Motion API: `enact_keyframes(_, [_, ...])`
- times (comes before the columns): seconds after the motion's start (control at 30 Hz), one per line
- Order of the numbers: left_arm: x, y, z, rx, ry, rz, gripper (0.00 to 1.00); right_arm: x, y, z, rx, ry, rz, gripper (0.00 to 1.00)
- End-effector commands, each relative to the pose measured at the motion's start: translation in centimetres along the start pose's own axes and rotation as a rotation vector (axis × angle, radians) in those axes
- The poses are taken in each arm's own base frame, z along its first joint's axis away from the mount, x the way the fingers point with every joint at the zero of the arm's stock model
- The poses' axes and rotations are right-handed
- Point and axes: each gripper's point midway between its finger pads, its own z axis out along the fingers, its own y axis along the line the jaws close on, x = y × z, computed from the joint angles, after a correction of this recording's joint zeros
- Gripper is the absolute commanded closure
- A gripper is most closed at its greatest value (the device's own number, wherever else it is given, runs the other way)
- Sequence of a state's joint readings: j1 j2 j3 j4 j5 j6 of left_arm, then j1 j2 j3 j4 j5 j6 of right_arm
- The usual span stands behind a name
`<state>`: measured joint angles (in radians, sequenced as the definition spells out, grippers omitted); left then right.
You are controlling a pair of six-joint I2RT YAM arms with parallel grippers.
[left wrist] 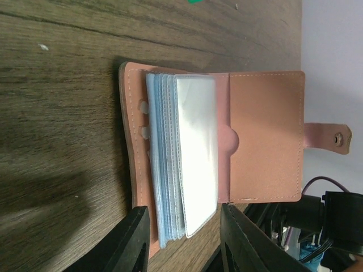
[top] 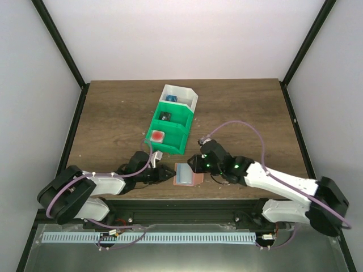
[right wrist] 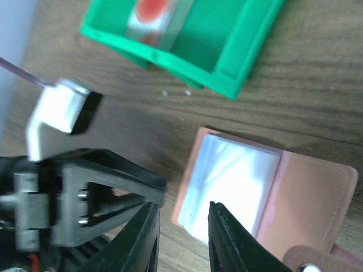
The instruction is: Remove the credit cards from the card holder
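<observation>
The card holder [top: 196, 180] lies open and flat on the table near the front edge, salmon-brown inside [left wrist: 266, 136]. A stack of pale blue and whitish credit cards [left wrist: 181, 158] sits on its left half. My left gripper [left wrist: 184, 243] is open, its fingers [left wrist: 133, 241] either side of the near end of the stack without touching it. From the other side my right gripper [right wrist: 181, 241] is only slightly open, hovering over the corner of the card holder [right wrist: 312, 198] and the cards [right wrist: 232, 181]. In the top view the left gripper [top: 163, 174] and right gripper [top: 194, 165] flank the cards [top: 184, 171].
A green-and-white three-compartment bin [top: 180, 131] stands just behind the card holder, with a red block [top: 156, 136], a black block [top: 165, 117] and a blue block [top: 172, 98] in it. Its green wall [right wrist: 227, 51] is close to my right gripper. The holder's snap strap [left wrist: 329, 137] points toward the right arm.
</observation>
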<state>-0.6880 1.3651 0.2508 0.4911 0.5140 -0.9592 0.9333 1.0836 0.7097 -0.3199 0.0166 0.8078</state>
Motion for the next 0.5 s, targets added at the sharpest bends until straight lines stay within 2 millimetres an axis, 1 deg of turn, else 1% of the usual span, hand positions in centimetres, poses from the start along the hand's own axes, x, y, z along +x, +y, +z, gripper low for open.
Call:
enact_keyframes(0.0, [0.4,-0.3,0.0,0.028,0.015,0.007,0.63,2.1,-1.0,3.1,0.029,0.073,-0.011,0.76])
enact_keyframes(0.07, [0.5,-0.4,-0.1,0.026,0.016,0.019,0.63,2.5,-2.4,3.8,0.076,0.072,-0.013,0.78])
enact_keyframes(0.17, [0.3,-0.2,-0.3,0.008,0.002,0.03,0.63,3.5,-4.9,4.6,0.169,0.089,-0.026,0.78])
enact_keyframes(0.27, [0.1,0.1,-0.4,-0.013,-0.008,0.039,0.59,5.2,-7.6,5.3,0.236,0.124,-0.028,0.78])
enact_keyframes(0.33, [0.2,0.3,-0.3,-0.022,-0.008,0.044,0.57,6.3,-8.7,5.7,0.233,0.14,-0.014,0.79])
enact_keyframes(0.37, [0.2,0.3,-0.3,-0.022,-0.005,0.046,0.57,6.7,-9.0,5.7,0.227,0.148,-0.011,0.79])
enact_keyframes(0.47, [0.4,0.4,-0.2,-0.014,0.001,0.045,0.56,7.4,-9.3,5.5,0.205,0.142,0.002,0.79])
